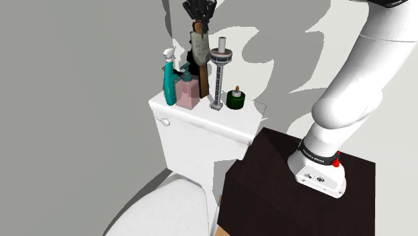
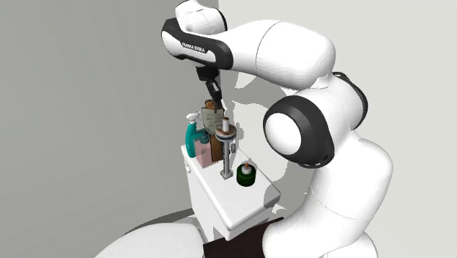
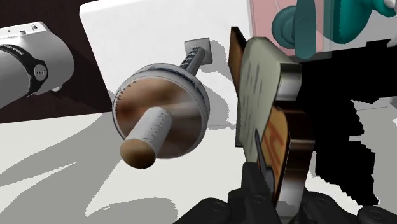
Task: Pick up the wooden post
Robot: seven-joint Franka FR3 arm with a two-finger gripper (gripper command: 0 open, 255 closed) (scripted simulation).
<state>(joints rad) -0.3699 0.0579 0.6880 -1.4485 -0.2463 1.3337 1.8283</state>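
The wooden post [image 1: 199, 64] is a tall brown plank with a grey-green patch near its top. It stands upright at the back of the white toilet tank lid [image 1: 221, 121]. My gripper [image 1: 198, 24] comes down from above and is shut on the post's upper end. In the second exterior view the gripper [image 2: 214, 99] clasps the post [image 2: 212, 135] the same way. Along the hand, the post [image 3: 264, 102] runs away between my fingers [image 3: 254, 184]. Whether its foot touches the lid, I cannot tell.
A tower-shaped model [image 1: 219, 70] stands right beside the post, with a green jar [image 1: 235, 99] past it. A teal spray bottle [image 1: 169, 77] and a pink bottle [image 1: 187, 92] crowd the other side. The toilet bowl [image 1: 174, 208] and dark stand [image 1: 268, 174] lie below.
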